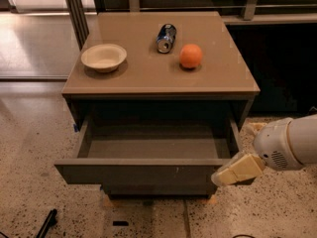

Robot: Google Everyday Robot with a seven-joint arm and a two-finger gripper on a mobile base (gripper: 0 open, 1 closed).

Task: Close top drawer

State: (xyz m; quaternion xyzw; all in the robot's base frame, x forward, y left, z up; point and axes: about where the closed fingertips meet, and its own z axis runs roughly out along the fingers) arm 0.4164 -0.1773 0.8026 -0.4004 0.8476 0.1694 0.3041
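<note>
Currently top drawer [143, 172] sits pulled out below the table [163, 81] front edge. The gripper [237, 170] is at its front-right corner — wide open.

- Brown worktop [148, 76]: three things.
- Pale bowl [104, 57] upright at left.
- A can [166, 37] on its side, centre back.
- An orange [190, 56] just right of it.
- The claw [233, 171] below, at the top drawer [143, 171] front's right corner.

text: none readable | gripper [222, 176]: at top drawer [138, 173] right corner
</note>
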